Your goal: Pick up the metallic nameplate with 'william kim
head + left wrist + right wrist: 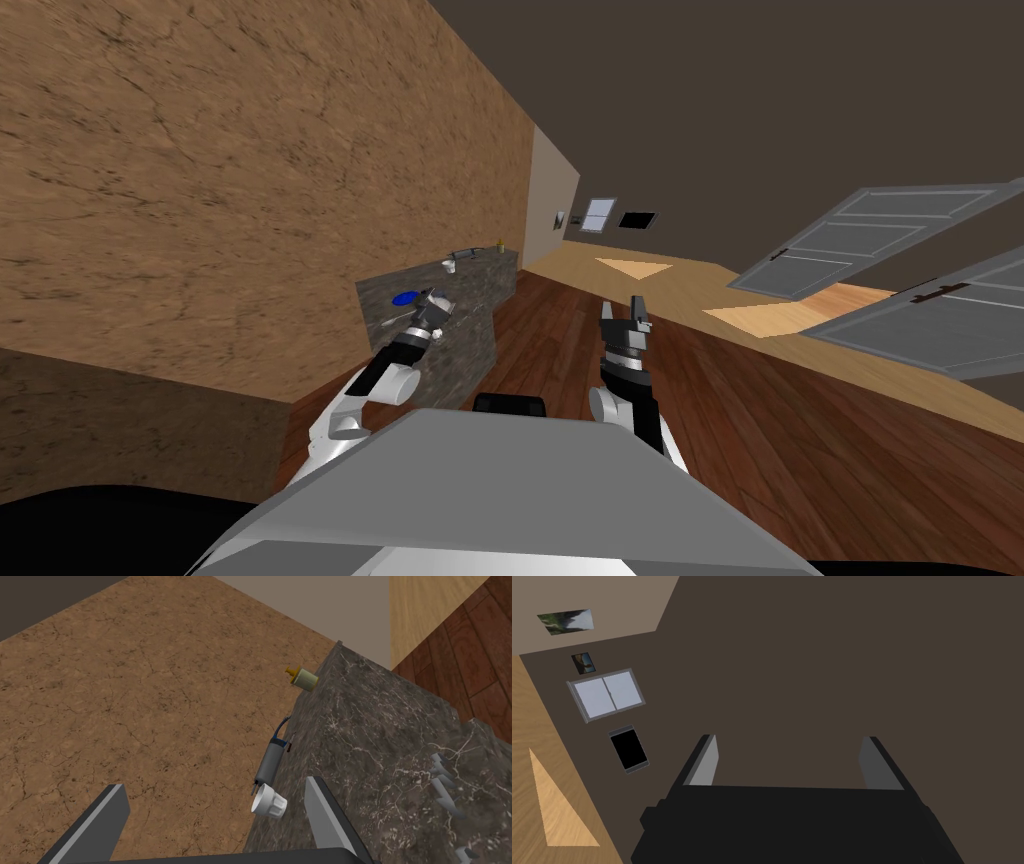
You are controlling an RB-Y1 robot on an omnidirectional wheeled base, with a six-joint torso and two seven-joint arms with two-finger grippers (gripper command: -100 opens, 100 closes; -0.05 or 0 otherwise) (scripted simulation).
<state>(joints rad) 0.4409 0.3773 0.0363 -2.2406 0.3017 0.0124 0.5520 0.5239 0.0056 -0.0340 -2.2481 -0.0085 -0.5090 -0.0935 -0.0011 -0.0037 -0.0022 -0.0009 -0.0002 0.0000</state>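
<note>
Early going here. Along the big brown wall (200, 200) runs the marble-patterned counter (470, 330), and the left arm is stretched out over it with nothing in hand yet. The left pincer (214, 783) hangs released, blades spread wide with only air between them, low over the counter top on its wall side. The right pincer (788, 738) is held up over the wooden floor (800, 450), well apart from the counter, blades likewise spread and empty. So by my read the reach is partly made, and the grasp and the lift are all to come.

Where's the nameplate? No lettered plate can be made out. The best candidate, and it is a guess, is a jagged light grey piece (442, 778) on the counter, off to the side of the left pincer that faces away from the wall, not between the blades. The pincer would need to swing across to it.

Now the containers. A blue dish-like thing (405, 298) sits on the counter close by the left pincer, too small to read. Ahead of the blades lies a grey cylinder with a blue band (270, 758). Beyond it, at the far end, stands a yellow bottle (305, 680) with a stopper, contents hidden. Nearest ahead is a small white cup (269, 802), and I can't tell whether anything is in it.
</note>
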